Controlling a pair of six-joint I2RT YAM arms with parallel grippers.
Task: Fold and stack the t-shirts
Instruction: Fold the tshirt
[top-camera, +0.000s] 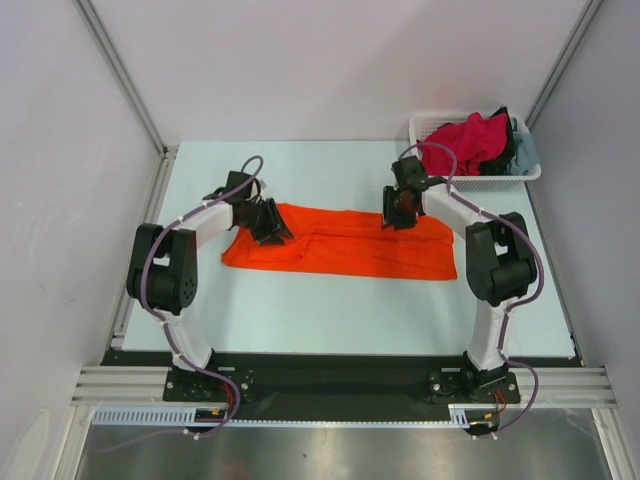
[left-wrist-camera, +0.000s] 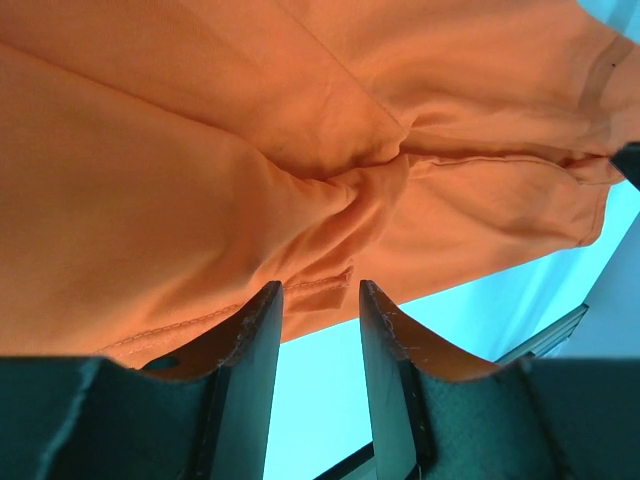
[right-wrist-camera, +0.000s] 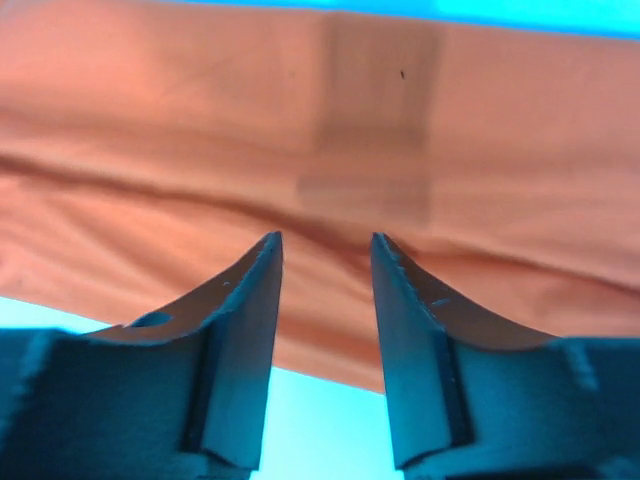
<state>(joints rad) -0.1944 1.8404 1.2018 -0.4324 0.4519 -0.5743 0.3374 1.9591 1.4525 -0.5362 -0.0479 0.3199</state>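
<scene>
L gripper (top-camera: 268, 222) is hanging over the left end of the orange t-shirt (top-camera: 350, 250), jaws parted, nothing btwn them. Its wrist cam is showing a bunched seam and stitched hem there; top cam isn't resolving that. Shirt is lying mid-table (top-camera: 300, 320) as a long flat band. R gripper (top-camera: 400, 210) is at its upper right edge, jaws also released. Far right, top cam only: basket (top-camera: 470, 183) is holding crimson-pink tee (top-camera: 465, 140), black tee (top-camera: 507, 135), grey-blue tee (top-camera: 525, 155).

Right pincer (right-wrist-camera: 326, 246), jaws apart, over the creased orange t-shirt (right-wrist-camera: 150, 130)
</scene>
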